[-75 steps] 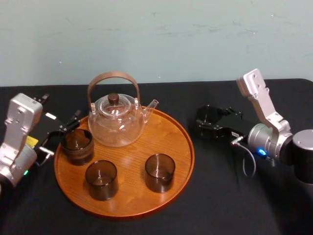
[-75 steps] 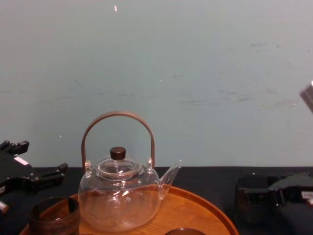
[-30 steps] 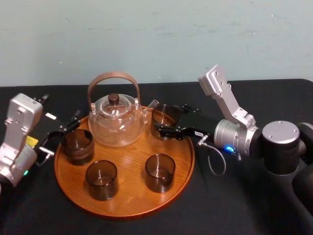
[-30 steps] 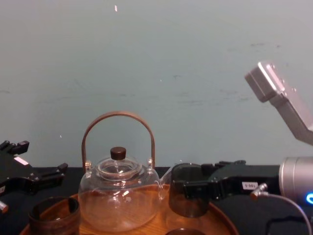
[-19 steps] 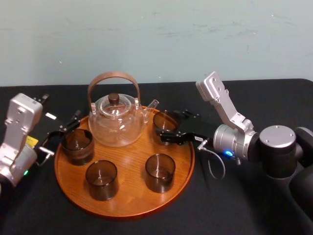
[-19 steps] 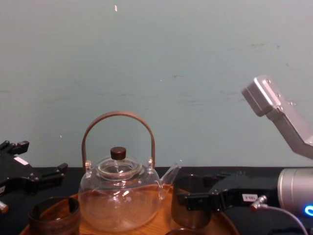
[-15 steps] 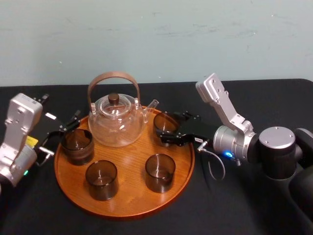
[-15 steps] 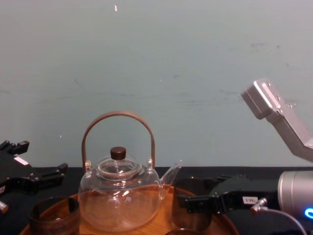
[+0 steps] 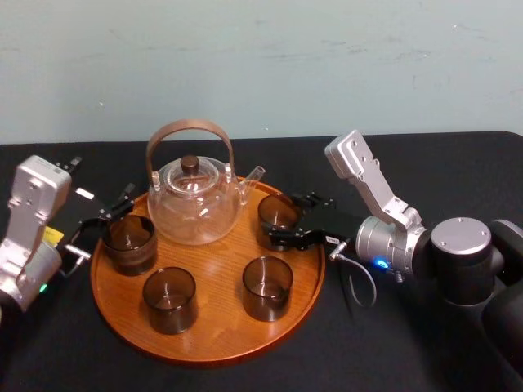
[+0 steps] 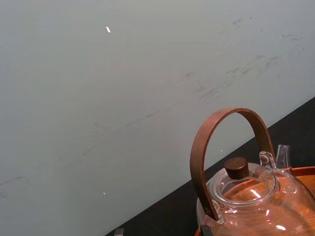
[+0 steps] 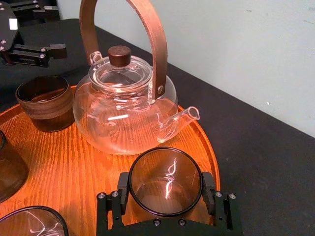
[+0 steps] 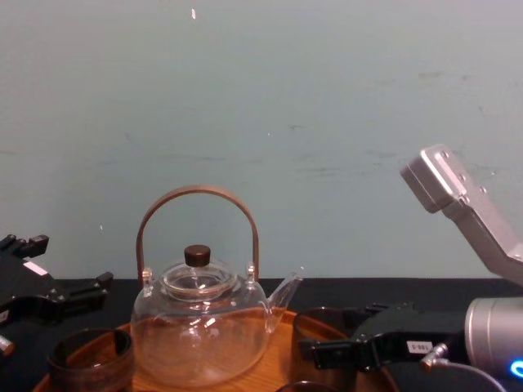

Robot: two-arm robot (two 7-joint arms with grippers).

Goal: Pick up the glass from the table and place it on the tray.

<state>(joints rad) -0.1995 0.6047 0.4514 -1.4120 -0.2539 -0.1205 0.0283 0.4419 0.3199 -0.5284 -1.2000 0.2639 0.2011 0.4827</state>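
Right gripper [image 9: 283,222] has come down since half a second ago, lowering the glass [image 9: 278,212] toward the tray [image 9: 204,353]; 2.5 s ago both were out over the black table [image 9: 425,343], right of the tray.

Head view: glass is inside the tray's right rim, just right of the teapot [image 9: 193,204] spout. Right jaws pinch it from both sides. Cannot tell whether its base touches the wood. Also on the tray: left-rim glass [image 9: 129,242], front-left glass [image 9: 169,299] and front-right glass [image 9: 267,287]. Left gripper [image 9: 102,224] is at the tray's left edge beside the left-rim glass, jaws spread, nothing between them.

Left wrist view: teapot [image 10: 246,196] with brown hoop handle and dark lid knob, a sliver of tray [image 10: 304,173] behind it, table [image 10: 167,211], pale wall [image 10: 123,88].

Right wrist view: right gripper [image 11: 165,192] has a finger on each side of the glass [image 11: 165,172], pads against its wall. Glass is upright and empty, low over the tray [image 11: 83,167] near the rim, apart from the spout of the teapot [image 11: 123,108]. Left-rim glass [image 11: 44,101] sits left of the teapot, and the left gripper [image 11: 24,34] is past it with jaws apart.

Chest view: glass [image 12: 320,322] is low, its bottom near the picture's lower edge, right of the teapot [image 12: 200,327]. Right gripper [image 12: 327,345] is clamped on it. Left gripper [image 12: 49,298] is at the left edge above the left-rim glass [image 12: 90,359].
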